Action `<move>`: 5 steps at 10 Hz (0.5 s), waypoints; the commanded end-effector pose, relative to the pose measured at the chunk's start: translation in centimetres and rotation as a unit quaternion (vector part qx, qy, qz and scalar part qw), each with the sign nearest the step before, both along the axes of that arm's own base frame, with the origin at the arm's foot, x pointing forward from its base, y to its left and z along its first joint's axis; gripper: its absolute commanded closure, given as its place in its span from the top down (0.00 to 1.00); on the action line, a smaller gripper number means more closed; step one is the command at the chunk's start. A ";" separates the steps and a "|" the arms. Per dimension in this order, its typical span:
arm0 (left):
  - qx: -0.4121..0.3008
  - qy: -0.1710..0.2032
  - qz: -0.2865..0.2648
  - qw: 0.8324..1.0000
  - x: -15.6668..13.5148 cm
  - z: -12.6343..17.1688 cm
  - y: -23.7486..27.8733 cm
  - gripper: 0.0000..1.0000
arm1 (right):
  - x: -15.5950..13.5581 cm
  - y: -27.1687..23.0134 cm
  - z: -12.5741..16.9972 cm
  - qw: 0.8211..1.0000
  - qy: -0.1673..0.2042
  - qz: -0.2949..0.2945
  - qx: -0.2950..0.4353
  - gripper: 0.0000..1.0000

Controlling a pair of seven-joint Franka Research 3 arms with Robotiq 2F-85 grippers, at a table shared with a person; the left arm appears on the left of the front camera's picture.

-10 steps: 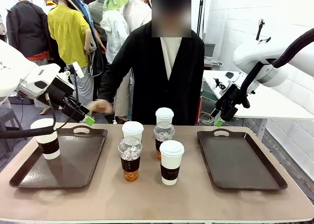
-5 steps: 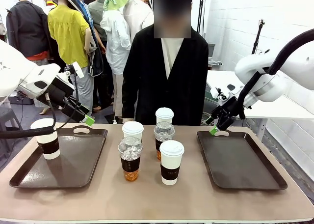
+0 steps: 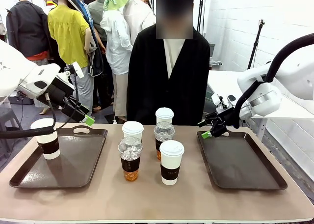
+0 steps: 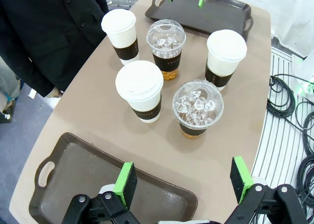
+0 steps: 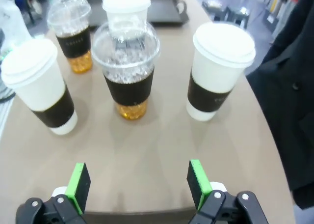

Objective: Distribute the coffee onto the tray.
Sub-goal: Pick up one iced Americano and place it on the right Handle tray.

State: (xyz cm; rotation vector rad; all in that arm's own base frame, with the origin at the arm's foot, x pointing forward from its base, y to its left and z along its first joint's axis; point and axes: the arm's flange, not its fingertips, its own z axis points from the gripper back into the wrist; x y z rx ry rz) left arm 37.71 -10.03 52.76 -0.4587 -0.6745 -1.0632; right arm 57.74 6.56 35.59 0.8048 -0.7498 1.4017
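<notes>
The left tool (image 4: 184,181) hangs above the far end of the left dark brown plastic tray (image 3: 78,160), its green-padded jaws spread wide with nothing between them. The right tool (image 5: 138,180) hovers low by the inner far corner of the right dark brown plastic tray (image 3: 240,160), equally wide and empty. One white paper cup with white lid and dark brown sleeve (image 3: 47,138) stands at the left tray's left edge. Three white lidded paper cups (image 3: 171,161) and two clear dome-lidded cups of amber iced drink (image 3: 130,157) cluster mid-desk (image 3: 147,199), between the trays.
</notes>
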 end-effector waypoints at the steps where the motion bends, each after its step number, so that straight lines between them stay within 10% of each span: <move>1: -0.010 -0.004 -0.011 1.000 0.1 -0.2 0.1 1.00 | 0.7 0.1 -1.5 0.999 0.009 0.009 0.052 1.00; 5: -0.010 -0.004 -0.011 1.000 0.1 -0.2 0.1 1.00 | 1.6 1.2 -4.3 0.995 0.025 0.012 0.098 1.00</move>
